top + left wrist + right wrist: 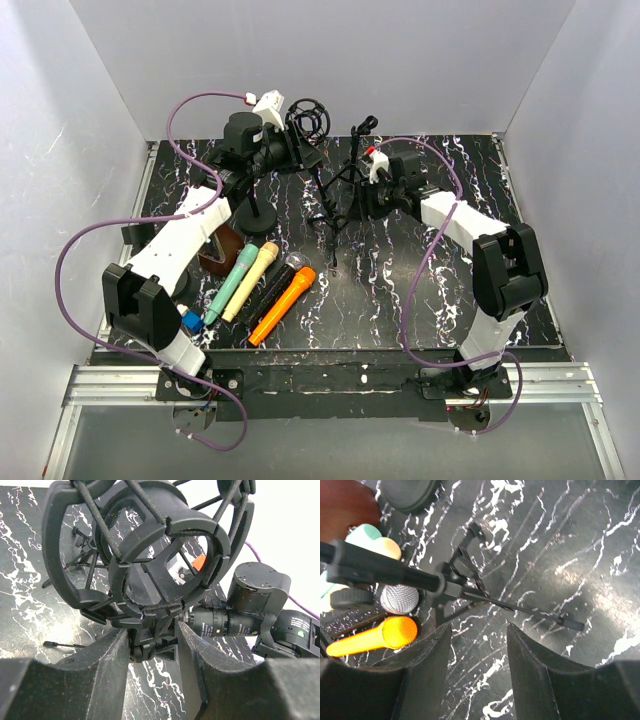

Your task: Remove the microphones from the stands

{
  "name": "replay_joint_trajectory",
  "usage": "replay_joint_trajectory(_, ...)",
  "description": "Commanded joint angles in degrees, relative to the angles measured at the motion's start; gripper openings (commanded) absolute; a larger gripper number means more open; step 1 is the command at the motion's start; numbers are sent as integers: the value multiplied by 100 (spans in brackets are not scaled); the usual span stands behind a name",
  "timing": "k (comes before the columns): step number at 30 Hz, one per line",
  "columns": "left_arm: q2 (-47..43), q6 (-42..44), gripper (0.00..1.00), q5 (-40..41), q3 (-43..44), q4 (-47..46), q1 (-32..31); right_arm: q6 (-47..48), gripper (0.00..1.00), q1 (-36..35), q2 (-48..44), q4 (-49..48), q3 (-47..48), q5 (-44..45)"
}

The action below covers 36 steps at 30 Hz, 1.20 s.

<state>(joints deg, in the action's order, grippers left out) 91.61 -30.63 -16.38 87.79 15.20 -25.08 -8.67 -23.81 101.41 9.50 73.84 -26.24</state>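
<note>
My left pincer (152,637) is closed partway on the base of the shock mount (170,527), at eleven o'clock on the counter (420,290); its cradle appears empty. My right pincer (479,630) hangs open, holding nothing, above the tripod stand (385,567). Four handheld microphones (283,305) lie at seven o'clock, so I judge removal done.

four microphones (283,305) flat beside stand (262,219)
</note>
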Motion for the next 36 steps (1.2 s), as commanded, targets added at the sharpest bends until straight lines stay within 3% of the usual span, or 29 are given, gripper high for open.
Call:
replay_joint_trajectory(1, 190, 128, 0, 206, -86, 756, 38, 347, 55, 70, -235, -88, -54, -73)
replay_joint_trajectory(11, 208, 259, 0, -32, 63, 589, 38, 15, 59, 79, -780, -272, 235, -935)
replay_joint_trajectory(20, 217, 233, 0, -76, -7, 554, 38, -873, 66, 52, -368, -326, 745, -787)
replay_joint_trajectory(36, 234, 321, 0, -32, 19, 580, 38, -830, 67, -123, -15, -185, 605, -514)
